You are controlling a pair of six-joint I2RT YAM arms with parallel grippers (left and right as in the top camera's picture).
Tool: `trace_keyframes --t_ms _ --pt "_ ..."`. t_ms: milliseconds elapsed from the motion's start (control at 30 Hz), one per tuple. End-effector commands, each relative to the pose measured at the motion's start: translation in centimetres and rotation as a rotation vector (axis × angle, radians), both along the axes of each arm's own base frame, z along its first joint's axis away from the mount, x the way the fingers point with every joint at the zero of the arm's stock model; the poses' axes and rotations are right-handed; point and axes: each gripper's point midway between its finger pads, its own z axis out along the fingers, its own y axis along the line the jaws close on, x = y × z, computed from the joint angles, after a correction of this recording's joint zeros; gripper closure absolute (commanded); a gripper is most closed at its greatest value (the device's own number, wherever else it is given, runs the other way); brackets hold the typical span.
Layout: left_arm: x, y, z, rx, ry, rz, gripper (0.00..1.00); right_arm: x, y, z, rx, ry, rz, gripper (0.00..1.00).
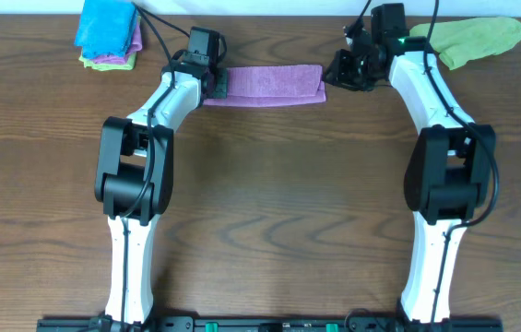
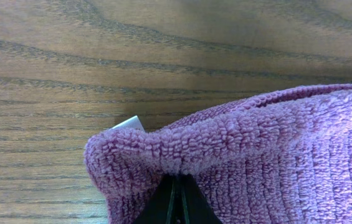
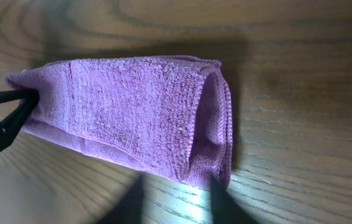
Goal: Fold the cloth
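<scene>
The purple cloth (image 1: 274,85) lies folded into a long narrow strip at the far middle of the wooden table. My left gripper (image 1: 216,86) is at its left end, and in the left wrist view its jaws (image 2: 177,190) are shut on the bunched edge of the cloth (image 2: 256,149). My right gripper (image 1: 341,70) is just off the cloth's right end. In the right wrist view its fingers (image 3: 176,202) are spread apart over bare wood, with the folded end of the cloth (image 3: 138,112) just beyond them.
A stack of folded cloths (image 1: 108,32), blue on top, sits at the far left corner. A loose green cloth (image 1: 477,39) lies at the far right, behind my right arm. Black cables run along my two arms.
</scene>
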Motion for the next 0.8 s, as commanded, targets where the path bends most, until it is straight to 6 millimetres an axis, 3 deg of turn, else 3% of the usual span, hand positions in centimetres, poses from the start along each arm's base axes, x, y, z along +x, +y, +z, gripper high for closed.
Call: trace_keyframes --t_ms 0,100,233,567,767 --pt "-1.2 0.2 -3.0 0.012 0.077 -0.009 0.94 0.7 -1.4 2.0 -0.001 -0.055 -0.004 0.37" --pt "-1.2 0.2 -3.0 0.012 0.079 -0.009 0.94 1.1 -2.1 2.4 0.077 -0.064 0.001 0.21" --pt "-1.4 -0.1 -3.0 -0.001 0.086 -0.017 0.94 1.2 -1.7 2.8 0.25 -0.072 0.05 0.16" --pt "-1.4 -0.2 -3.0 -0.006 0.088 -0.021 0.94 2.4 -0.2 0.0 0.458 -0.021 0.041 0.21" --pt "-1.4 -0.2 -3.0 -0.006 0.088 -0.021 0.94 2.7 -0.2 -1.3 0.461 -0.007 0.028 0.18"
